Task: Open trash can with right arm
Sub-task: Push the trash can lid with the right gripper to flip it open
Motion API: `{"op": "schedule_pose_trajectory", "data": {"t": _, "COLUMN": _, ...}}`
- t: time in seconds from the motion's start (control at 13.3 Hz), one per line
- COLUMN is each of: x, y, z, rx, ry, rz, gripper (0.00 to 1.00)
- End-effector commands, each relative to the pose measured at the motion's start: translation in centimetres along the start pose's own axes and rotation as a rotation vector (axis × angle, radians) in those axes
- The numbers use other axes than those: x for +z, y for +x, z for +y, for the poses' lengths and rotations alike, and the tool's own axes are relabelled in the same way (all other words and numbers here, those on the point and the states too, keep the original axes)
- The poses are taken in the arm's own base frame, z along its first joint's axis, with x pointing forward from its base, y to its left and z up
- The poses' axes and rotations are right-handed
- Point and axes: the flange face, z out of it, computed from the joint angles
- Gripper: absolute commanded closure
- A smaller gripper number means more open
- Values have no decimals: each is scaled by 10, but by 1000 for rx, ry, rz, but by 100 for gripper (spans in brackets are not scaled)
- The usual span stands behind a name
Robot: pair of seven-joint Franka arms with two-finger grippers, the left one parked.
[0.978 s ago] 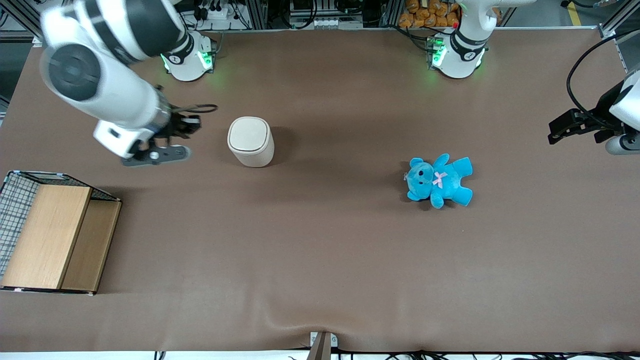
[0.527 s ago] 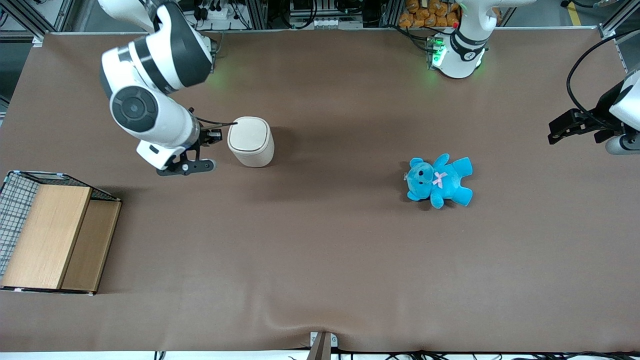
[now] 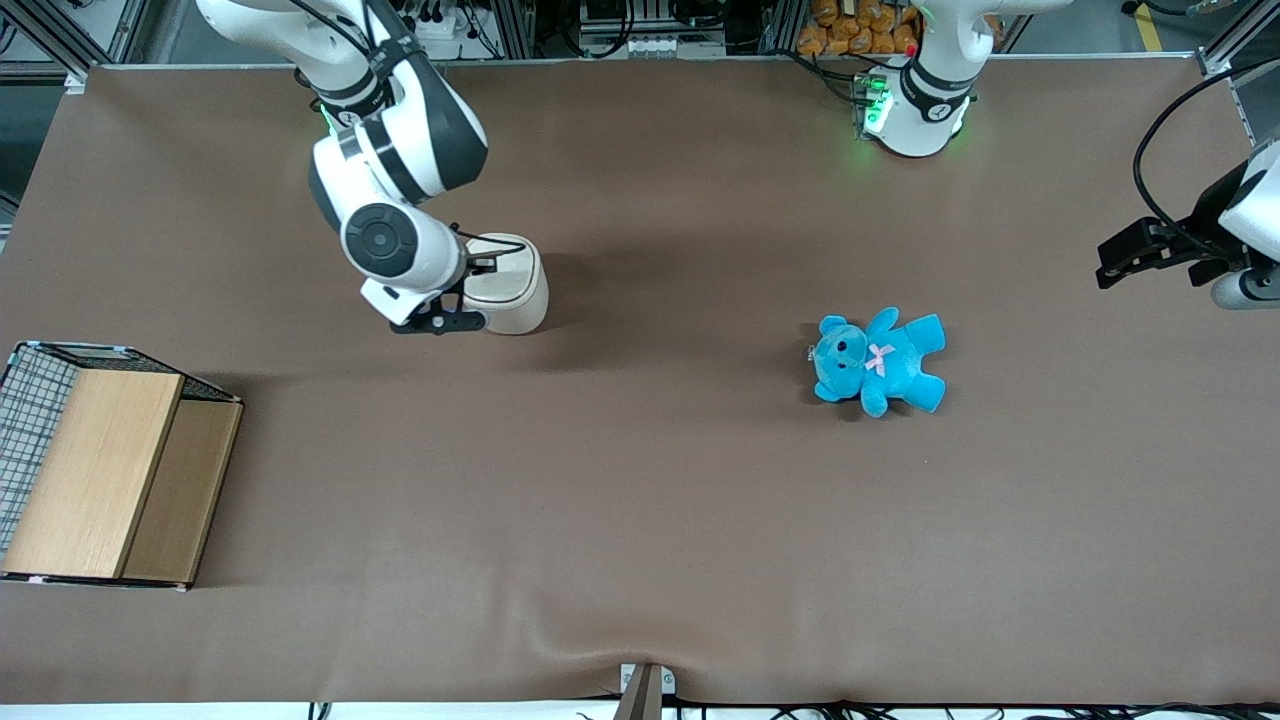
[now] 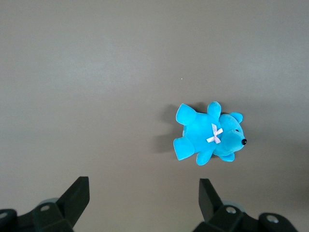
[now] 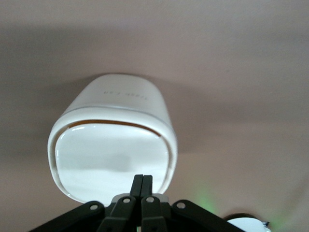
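Observation:
The cream-white trash can [image 3: 512, 290] stands upright on the brown table, lid down flat. In the right wrist view the trash can [image 5: 113, 145] shows its flat lid with a thin dark gap along one edge. My right arm [image 3: 390, 160] reaches out over it. My gripper [image 3: 470, 270] is above the lid's edge on the working arm's side, partly hidden by the wrist. In the wrist view the gripper [image 5: 142, 180] has its two black fingers pressed together, empty, over the lid's rim.
A blue teddy [image 3: 878, 360] lies toward the parked arm's end of the table; it also shows in the left wrist view [image 4: 208, 137]. A wood-and-wire box [image 3: 105, 470] stands toward the working arm's end, nearer the front camera than the trash can.
My right arm has swung sideways toward the trash can, and the gripper has gone from beside it to above its lid. The trash can and teddy have not moved.

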Motion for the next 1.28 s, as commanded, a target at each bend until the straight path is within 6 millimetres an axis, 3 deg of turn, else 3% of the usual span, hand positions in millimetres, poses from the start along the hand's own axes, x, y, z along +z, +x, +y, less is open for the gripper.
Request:
{"op": "schedule_pose_trajectory", "data": {"t": 0.0, "x": 26, "y": -16, "z": -11, "rx": 44, "ry": 14, "rz": 17, "gripper": 100}}
{"op": "schedule_pose_trajectory", "data": {"t": 0.08, "x": 33, "y": -20, "z": -20, "rx": 50, "ry": 9, "rz": 25, "gripper": 100}}
{"op": "schedule_pose_trajectory", "data": {"t": 0.3, "x": 51, "y": -13, "z": -21, "rx": 66, "ry": 5, "rz": 31, "gripper": 100}}
{"op": "schedule_pose_trajectory", "data": {"t": 0.45, "x": 46, "y": -14, "z": -20, "rx": 68, "ry": 10, "rz": 36, "gripper": 100}}
{"op": "schedule_pose_trajectory", "data": {"t": 0.53, "x": 29, "y": -19, "z": -19, "rx": 70, "ry": 16, "rz": 36, "gripper": 100}}
{"op": "schedule_pose_trajectory", "data": {"t": 0.68, "x": -33, "y": -30, "z": -11, "rx": 75, "ry": 33, "rz": 31, "gripper": 100}}
{"op": "schedule_pose_trajectory", "data": {"t": 0.83, "x": -91, "y": -29, "z": 19, "rx": 106, "ry": 66, "rz": 50, "gripper": 100}}
{"op": "schedule_pose_trajectory", "data": {"t": 0.9, "x": -112, "y": -27, "z": 35, "rx": 123, "ry": 86, "rz": 75, "gripper": 83}}
{"op": "schedule_pose_trajectory", "data": {"t": 0.98, "x": -133, "y": -24, "z": 54, "rx": 148, "ry": 98, "rz": 117, "gripper": 46}}
{"op": "schedule_pose_trajectory", "data": {"t": 1.05, "x": -155, "y": -20, "z": 77, "rx": 171, "ry": 98, "rz": 167, "gripper": 0}}
{"op": "schedule_pose_trajectory", "data": {"t": 1.2, "x": -187, "y": -20, "z": 116, "rx": 146, "ry": 97, "rz": 210, "gripper": 0}}
